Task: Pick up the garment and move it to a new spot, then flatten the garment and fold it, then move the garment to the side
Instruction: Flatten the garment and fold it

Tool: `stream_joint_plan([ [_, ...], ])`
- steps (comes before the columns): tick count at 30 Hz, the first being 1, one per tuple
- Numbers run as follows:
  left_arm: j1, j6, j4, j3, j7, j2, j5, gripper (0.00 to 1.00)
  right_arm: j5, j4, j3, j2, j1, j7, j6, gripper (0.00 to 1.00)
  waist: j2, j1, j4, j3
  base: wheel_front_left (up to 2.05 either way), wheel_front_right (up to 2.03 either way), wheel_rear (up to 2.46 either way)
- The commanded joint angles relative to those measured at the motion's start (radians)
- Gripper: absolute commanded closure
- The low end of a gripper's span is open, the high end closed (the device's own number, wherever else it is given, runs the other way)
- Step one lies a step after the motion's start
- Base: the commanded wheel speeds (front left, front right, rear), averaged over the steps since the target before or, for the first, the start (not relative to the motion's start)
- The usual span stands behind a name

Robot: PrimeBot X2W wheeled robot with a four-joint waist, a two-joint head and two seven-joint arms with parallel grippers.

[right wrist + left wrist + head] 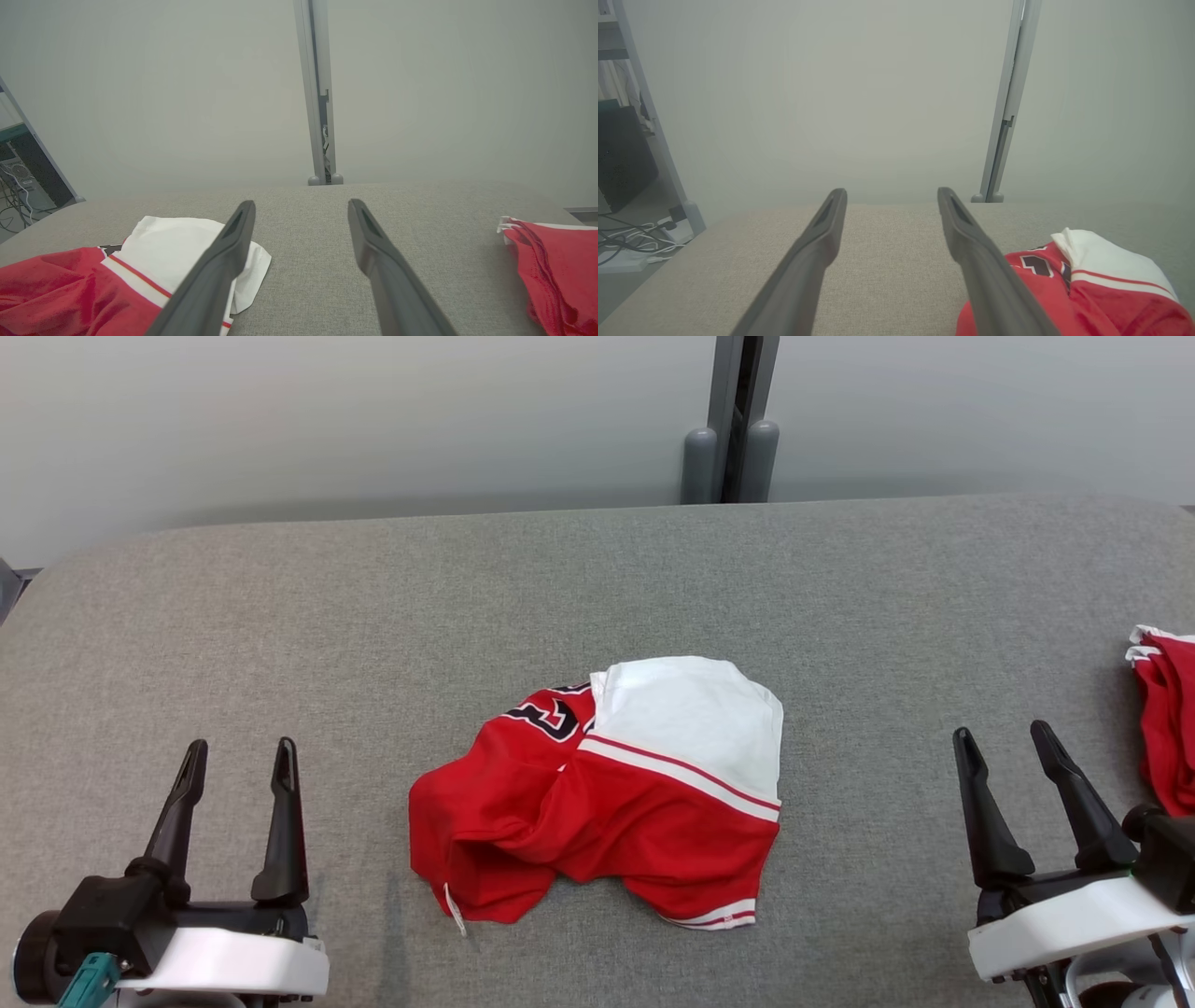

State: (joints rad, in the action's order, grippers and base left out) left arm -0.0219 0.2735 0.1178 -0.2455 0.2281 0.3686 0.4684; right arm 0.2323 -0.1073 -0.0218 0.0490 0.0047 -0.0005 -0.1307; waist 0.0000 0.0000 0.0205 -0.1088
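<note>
A crumpled red and white garment point(616, 793) with dark lettering lies in a heap at the middle of the grey table point(597, 579). It shows at the lower right in the left wrist view point(1087, 289) and at the lower left in the right wrist view point(93, 280). My left gripper point(238, 761) rests open at the lower left, well apart from the cloth, nothing between its fingers. My right gripper point(1013, 742) stands open at the lower right, also clear of the garment.
A folded pile of red clothing point(1167, 719) lies at the table's right edge, close to the right gripper. A grey post point(733, 420) rises behind the table against a pale wall. Cables and a dark box point(621, 158) sit on the floor off the left.
</note>
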Motion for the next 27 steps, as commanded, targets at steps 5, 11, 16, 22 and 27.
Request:
stream_joint_plan([
  [5,-0.011,-0.005,-0.007,0.000,0.009,0.004,-0.001,0.00,-0.001,-0.010,-0.003,0.005,0.011,0.008,0.000,0.00,0.0000,0.0000,0.002,0.004,0.00,0.00,0.00],
  [11,0.000,-0.016,-0.018,-0.006,0.009,0.008,0.004,0.00,0.000,-0.014,-0.002,0.005,0.009,0.008,0.000,0.00,0.0000,0.0000,0.004,0.006,0.00,0.00,0.00],
  [16,0.003,-0.049,-0.050,-0.037,-0.052,0.009,0.038,0.00,0.002,-0.010,0.002,0.005,0.007,0.008,0.000,0.00,0.0000,0.0000,0.005,0.008,0.00,0.00,0.00],
  [22,-0.003,-0.107,-0.132,-0.094,-0.184,-0.024,0.131,0.00,0.004,-0.006,0.015,0.005,-0.001,0.007,0.000,0.00,0.0000,0.0000,-0.004,-0.001,0.00,0.00,0.00],
  [27,0.034,-0.170,-0.250,-0.113,-0.241,-0.051,0.205,0.00,0.004,-0.009,0.022,0.005,-0.017,0.010,0.000,0.00,0.0000,0.0000,-0.024,-0.027,0.00,0.00,0.00],
])
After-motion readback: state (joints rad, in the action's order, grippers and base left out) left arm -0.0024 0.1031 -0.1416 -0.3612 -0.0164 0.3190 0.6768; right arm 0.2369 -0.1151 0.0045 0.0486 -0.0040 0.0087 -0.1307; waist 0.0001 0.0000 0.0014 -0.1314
